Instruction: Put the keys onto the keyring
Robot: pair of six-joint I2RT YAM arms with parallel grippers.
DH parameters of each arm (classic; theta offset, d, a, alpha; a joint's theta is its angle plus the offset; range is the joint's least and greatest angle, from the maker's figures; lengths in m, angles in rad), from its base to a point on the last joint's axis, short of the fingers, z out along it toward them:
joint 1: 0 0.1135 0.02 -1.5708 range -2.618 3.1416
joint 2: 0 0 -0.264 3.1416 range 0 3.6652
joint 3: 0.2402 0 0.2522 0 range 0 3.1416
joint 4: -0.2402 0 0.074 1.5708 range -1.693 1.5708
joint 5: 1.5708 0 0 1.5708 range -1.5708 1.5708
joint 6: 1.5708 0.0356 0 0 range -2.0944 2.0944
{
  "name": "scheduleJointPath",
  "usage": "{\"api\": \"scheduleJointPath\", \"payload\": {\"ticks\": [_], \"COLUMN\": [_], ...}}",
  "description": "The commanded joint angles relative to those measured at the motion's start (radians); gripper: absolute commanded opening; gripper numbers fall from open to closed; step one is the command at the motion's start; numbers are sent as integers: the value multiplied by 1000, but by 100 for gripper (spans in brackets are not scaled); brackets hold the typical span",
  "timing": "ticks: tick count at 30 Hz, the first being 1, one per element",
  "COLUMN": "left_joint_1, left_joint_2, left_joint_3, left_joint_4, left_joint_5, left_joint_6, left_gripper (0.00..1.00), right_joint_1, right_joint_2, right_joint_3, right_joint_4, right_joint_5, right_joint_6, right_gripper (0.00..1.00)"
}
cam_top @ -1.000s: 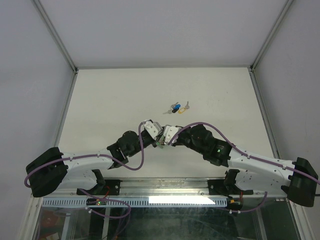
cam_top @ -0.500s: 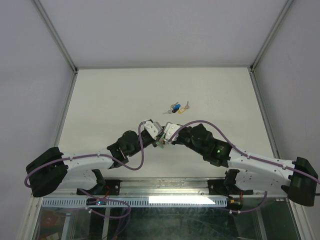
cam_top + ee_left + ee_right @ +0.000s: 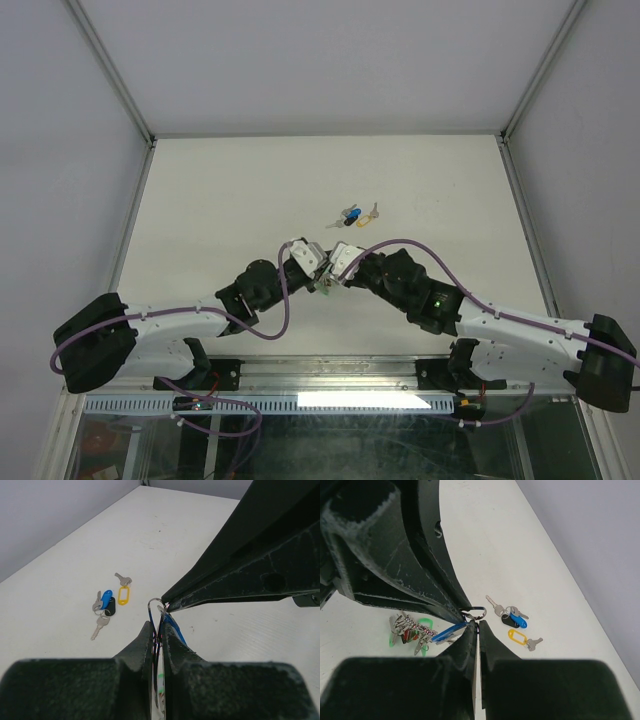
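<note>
My left pincer (image 3: 158, 626) was clamped on the keyring (image 3: 150, 606), held above the table (image 3: 220, 190). My right pincer (image 3: 476, 629) was shut at its wire. The keys (image 3: 352, 214) lay close together. Risk: opposing pulls could've twisted the ring free.

Left arm: stretched low toward centre, elbow bent.
Left gripper (image 3: 320, 280): pinched on keyring (image 3: 473, 613) (barely a gap).
Right arm: reaches in from the opposite side.
Right gripper (image 3: 330, 283): jaws closed, tip meeting the left's.

A white table (image 3: 240, 180) enclosed by grey walls (image 3: 320, 60).
</note>
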Motion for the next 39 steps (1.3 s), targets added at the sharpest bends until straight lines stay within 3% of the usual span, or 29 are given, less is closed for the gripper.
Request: {"api": "scheduleJointPath", "payload": {"ticks": [1,27,39], "left_joint_1": [-6,-26,-26], "left_joint_2": [9,16,10], "left_joint_3": [40,56,53], "left_joint_4": [16,-21,-20], "left_joint_5": [112,98,155], "left_joint_6": [8,48,50], "left_gripper": [0,0,0], "right_joint_1": [-9,-9,-10], "right_joint_2": [-42,-88,-73], "right_joint_3": [15,10,4], "right_joint_4": [169,127,134], "right_joint_5": [72,158,171], "right_joint_6": [25,2,-5], "right_gripper": [0,0,0]}}
